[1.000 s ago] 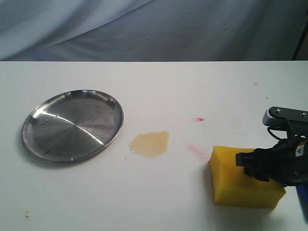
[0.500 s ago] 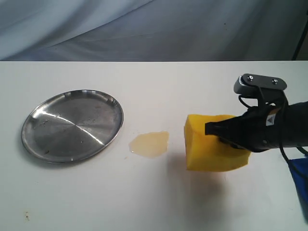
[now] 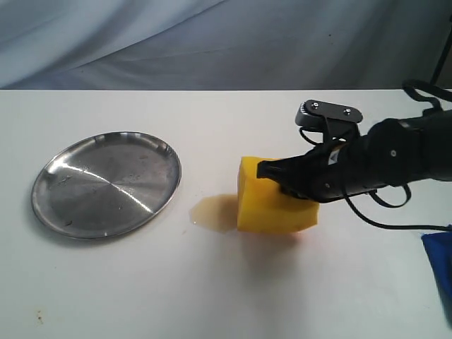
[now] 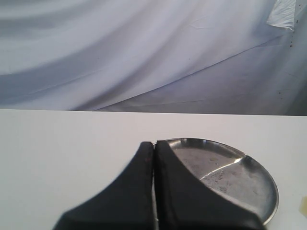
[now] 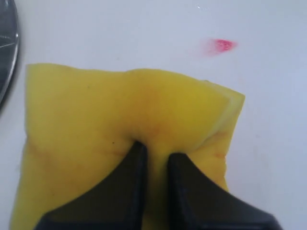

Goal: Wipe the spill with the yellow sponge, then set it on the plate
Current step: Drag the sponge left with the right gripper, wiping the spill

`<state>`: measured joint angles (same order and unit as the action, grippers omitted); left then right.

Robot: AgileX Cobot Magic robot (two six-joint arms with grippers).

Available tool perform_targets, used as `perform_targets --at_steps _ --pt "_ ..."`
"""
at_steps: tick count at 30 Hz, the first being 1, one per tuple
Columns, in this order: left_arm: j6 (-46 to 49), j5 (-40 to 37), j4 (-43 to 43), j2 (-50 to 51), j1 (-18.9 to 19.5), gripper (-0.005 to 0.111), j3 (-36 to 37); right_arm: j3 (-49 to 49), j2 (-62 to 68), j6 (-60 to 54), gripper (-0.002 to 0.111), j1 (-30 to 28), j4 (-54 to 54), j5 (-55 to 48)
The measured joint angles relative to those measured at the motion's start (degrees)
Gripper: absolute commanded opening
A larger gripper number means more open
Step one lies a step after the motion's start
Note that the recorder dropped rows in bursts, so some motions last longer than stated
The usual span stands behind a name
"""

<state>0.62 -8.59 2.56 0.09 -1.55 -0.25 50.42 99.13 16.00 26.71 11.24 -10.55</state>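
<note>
My right gripper [image 3: 282,178] is shut on the yellow sponge [image 3: 272,205], pinching its foam. In the right wrist view the sponge [image 5: 120,124] bulges around the two black fingers [image 5: 132,163]. The sponge's left edge sits at the right side of the pale tan spill [image 3: 213,213], covering part of it. The steel plate [image 3: 106,183] lies left of the spill, with nothing on it. My left gripper [image 4: 154,146] is shut on nothing, and the plate [image 4: 240,177] shows beyond it. The left gripper does not show in the exterior view.
A blue cloth [image 3: 439,261] lies at the right edge of the white table [image 3: 212,296]. A red speck [image 5: 221,45] marks the table beyond the sponge. Grey drapery hangs behind the table's far edge.
My right gripper has carried the sponge leftward across the table, from the front right to the spill's right edge. Faint red smears it passed over are now hidden.
</note>
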Motion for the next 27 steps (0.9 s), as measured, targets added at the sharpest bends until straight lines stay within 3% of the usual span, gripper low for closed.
perform_targets --at_steps 18,27 --pt "0.0 0.0 0.0 0.0 0.0 0.001 0.0 14.8 14.0 0.0 0.000 5.9 4.8 -2.6" --pt "0.0 0.0 0.0 0.0 0.0 0.001 0.0 16.7 15.2 -0.1 0.000 10.4 5.5 -3.5"
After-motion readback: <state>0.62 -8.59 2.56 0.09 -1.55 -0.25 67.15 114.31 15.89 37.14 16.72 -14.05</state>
